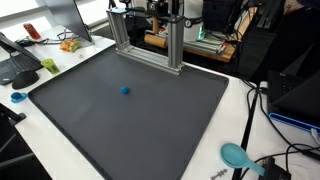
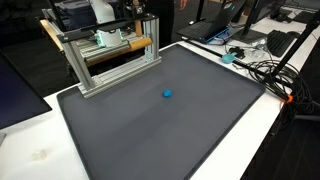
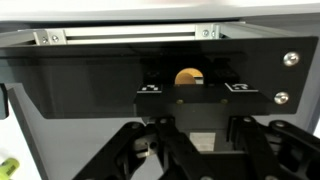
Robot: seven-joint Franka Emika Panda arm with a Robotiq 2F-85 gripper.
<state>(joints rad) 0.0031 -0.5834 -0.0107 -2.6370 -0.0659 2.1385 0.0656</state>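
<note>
Claw [image 3: 192, 98] fingers reach up from the bottom edge of the wrist view as dark linkages, and the jaws are drawn in about halfway. Part of a wooden roller tool shows between the tips, through a notch in a black panel [image 3: 90, 80]. The view is too dark to tell whether the tips actually pinch the tool or only flank it. Two bright screws [image 3: 290, 60] mark the panel's far end, and a pale aluminium bar [image 3: 130, 35] runs along above it.

In both exterior views the arm is tucked in at the top of an aluminium frame [image 1: 150, 42] [image 2: 105, 65] standing at the back edge of a dark mat [image 1: 150, 125] [image 2: 170, 135]. The wooden roller hangs inside the frame. Well apart from the frame, out in the middle of the mat, rests a small blue ball [image 1: 125, 90] [image 2: 167, 95].

The mat covers most of a white bench [image 1: 228, 125] [image 2: 30, 145]. A teal scoop [image 1: 235, 155] lies on the bench near a corner of the mat, and black cables [image 2: 270, 75] trail along the edge.
</note>
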